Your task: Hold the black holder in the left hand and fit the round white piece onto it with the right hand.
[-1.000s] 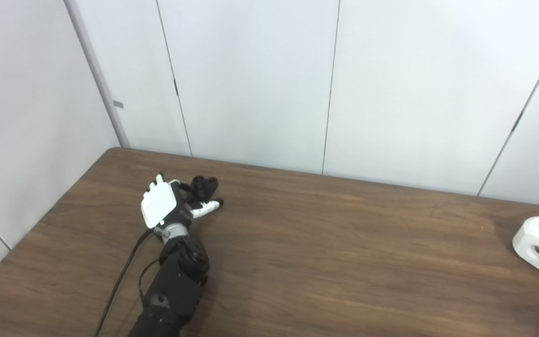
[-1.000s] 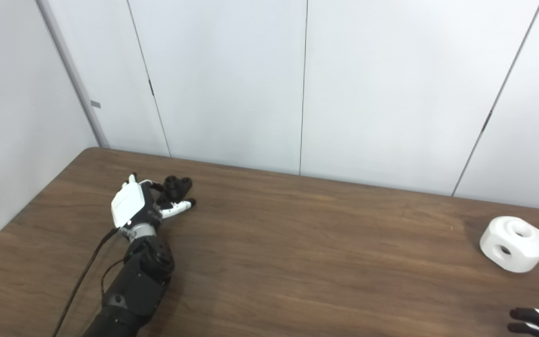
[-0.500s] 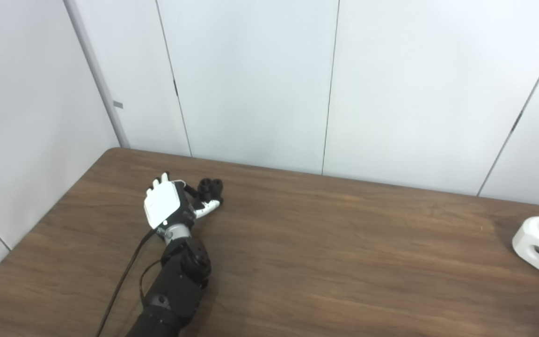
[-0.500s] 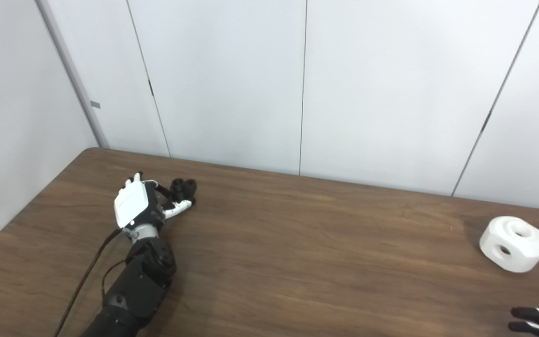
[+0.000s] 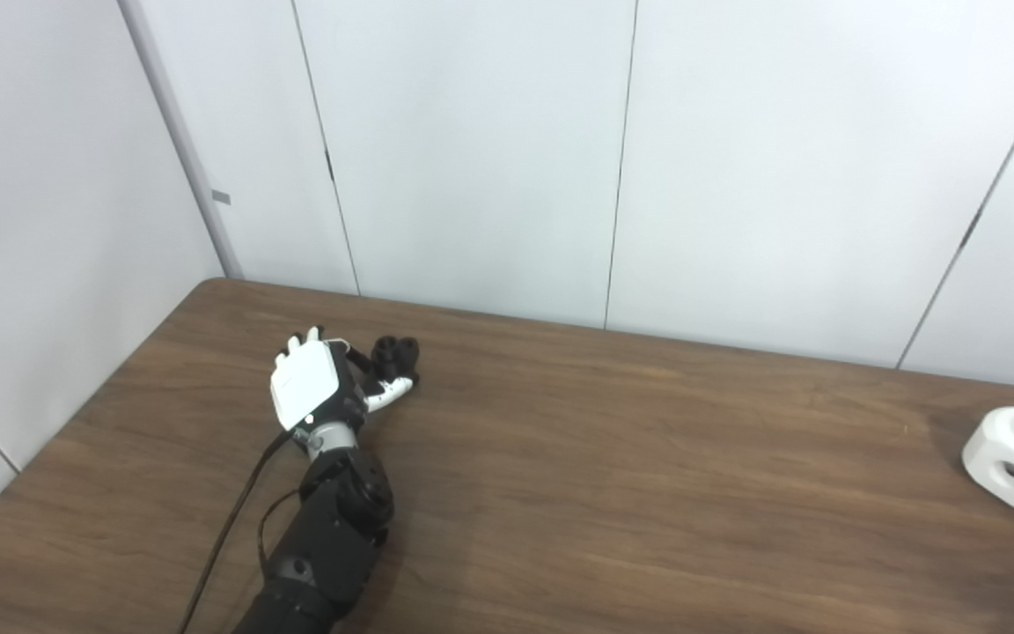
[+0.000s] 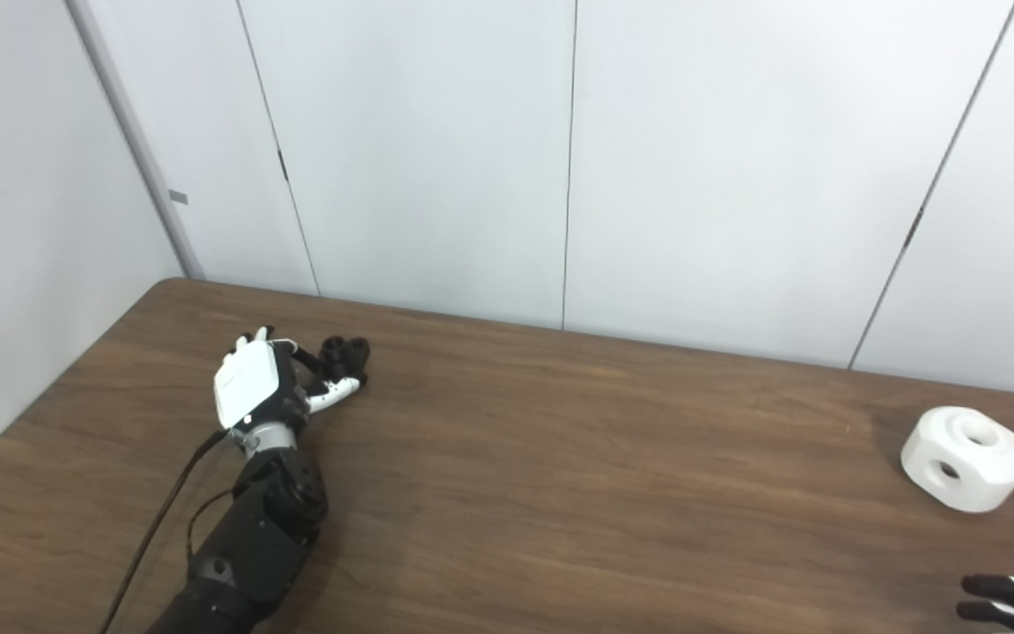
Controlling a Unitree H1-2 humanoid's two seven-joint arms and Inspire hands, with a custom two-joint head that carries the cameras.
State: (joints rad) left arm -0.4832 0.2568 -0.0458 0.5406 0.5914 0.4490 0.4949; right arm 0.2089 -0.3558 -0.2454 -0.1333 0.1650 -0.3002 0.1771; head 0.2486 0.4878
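Observation:
The black holder, a small knobbly dark part, lies on the table at the far left. My left hand rests just left of it, white back upward. Its dark fingers reach the holder's left side and the thumb stretches out just below it, not closed around it. The round white piece, chunky with holes in its top and side, sits on the table at the far right. Of my right hand only spread fingertips show in the bottom right corner, well short of the white piece and holding nothing.
The brown wooden table stretches between the two parts. White wall panels close off the back and left. A black cable runs along my left forearm.
My left hand has edged forward to the holder, and the holder has shifted slightly to the right. The white piece and the right fingertips have stayed where they were.

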